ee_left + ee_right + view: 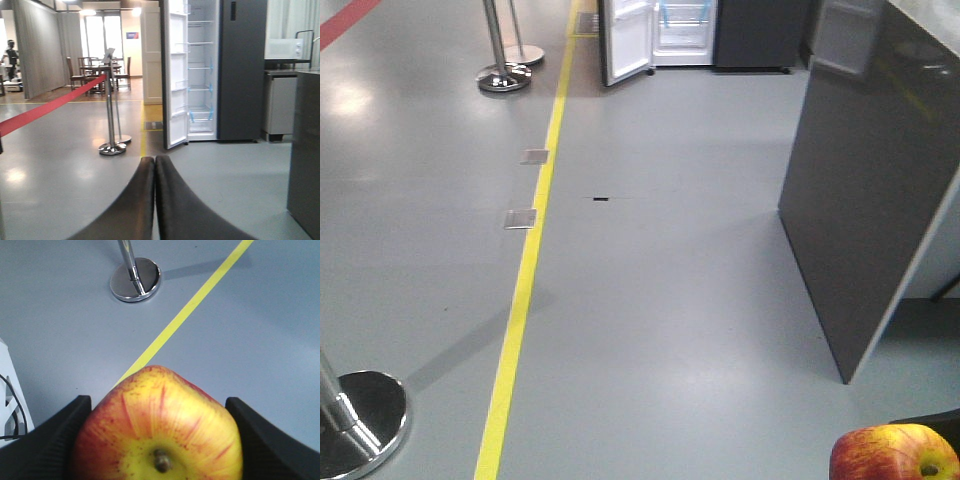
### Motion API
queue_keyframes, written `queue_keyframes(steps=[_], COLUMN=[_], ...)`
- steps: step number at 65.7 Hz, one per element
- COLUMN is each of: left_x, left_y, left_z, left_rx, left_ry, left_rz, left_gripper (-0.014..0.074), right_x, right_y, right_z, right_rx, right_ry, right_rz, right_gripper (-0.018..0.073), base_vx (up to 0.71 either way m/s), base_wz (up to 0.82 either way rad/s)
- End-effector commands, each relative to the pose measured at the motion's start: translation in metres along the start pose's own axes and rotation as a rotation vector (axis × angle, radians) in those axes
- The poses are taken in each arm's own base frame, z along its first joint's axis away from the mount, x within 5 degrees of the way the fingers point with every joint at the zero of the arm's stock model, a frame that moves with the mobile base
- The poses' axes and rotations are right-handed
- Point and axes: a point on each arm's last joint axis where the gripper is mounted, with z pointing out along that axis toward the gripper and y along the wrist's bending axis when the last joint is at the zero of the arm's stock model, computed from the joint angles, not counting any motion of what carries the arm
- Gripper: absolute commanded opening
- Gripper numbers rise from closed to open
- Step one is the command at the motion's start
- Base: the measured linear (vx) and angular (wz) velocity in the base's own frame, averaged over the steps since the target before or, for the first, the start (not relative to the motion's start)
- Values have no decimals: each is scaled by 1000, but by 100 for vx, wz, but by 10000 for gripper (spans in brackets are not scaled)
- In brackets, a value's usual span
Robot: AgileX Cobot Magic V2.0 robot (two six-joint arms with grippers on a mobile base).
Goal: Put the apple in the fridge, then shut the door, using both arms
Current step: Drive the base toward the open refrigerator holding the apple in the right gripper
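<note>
Clamping the apple [157, 425], the right pincer [157, 412] holds it; left pincer [155, 161] pressed together.

The grey floor [670, 300] is crossed by a yellow line [525, 280]. Chrome post bases [360, 415], two metal plates [521, 218], the open fridge [685, 35] and a dark counter panel [860, 200] are carried on it.

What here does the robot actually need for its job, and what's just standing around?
Needed: the apple, held in the right gripper; the fridge, far ahead, with its door open; the left gripper, shut and empty.

Just around: chrome posts, red rope, yellow floor line, dark counter panel, microwave.
</note>
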Motion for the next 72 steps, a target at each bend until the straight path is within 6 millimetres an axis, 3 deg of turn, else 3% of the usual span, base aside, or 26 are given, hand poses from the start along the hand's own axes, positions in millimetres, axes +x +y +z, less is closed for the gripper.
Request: queue_keyframes(steps=[1,38,72], left_x=[2,2,2], left_y=[0,0,0], left_z=[0,0,0], left_rx=[11,11,11], left_ry=[-51,-51,-51], left_rz=[-11,-11,-11], left_gripper=[-6,-6,-6], right_x=[-11,-11,-11], right_y=[3,3,3], right_z=[-5,-5,-5], right_rx=[-12,-12,-12], right_ry=[-73,-73,-73], right_rz=[2,2,2], right_gripper=[90,90,90], base_vx=[8,12,23], base_wz=[30,23,-9])
